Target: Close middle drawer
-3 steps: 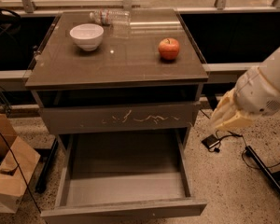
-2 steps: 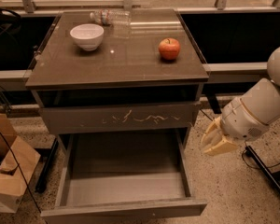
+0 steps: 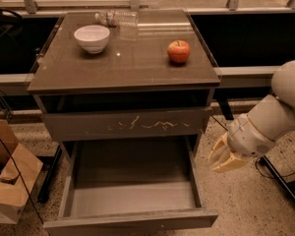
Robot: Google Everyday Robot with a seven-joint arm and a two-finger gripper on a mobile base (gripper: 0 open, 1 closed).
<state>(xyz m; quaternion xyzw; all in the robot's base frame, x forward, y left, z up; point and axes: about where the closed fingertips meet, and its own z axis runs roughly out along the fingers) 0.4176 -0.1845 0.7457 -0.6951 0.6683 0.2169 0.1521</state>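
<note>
The middle drawer (image 3: pixel 132 219) is pulled far out toward me below the drawer front with pale scratch marks (image 3: pixel 128 124). Its plain flat front lies along the bottom of the view and its deep grey box (image 3: pixel 132 181) holds nothing. My gripper (image 3: pixel 221 159) hangs at the end of the white arm (image 3: pixel 275 117), just right of the open drawer's right side wall, about level with the box's middle and apart from it. It holds nothing that I can see.
On the cabinet top (image 3: pixel 123 65) stand a white bowl (image 3: pixel 92 37), a red apple (image 3: pixel 179 51) and a lying clear plastic bottle (image 3: pixel 115 17). Cardboard boxes (image 3: pixel 7 181) and cables sit on the floor at left. A dark stand leg (image 3: pixel 280 181) and cable lie at right.
My gripper and arm have moved down and to the left, closer to the right side of the open drawer. The drawer has not moved.
</note>
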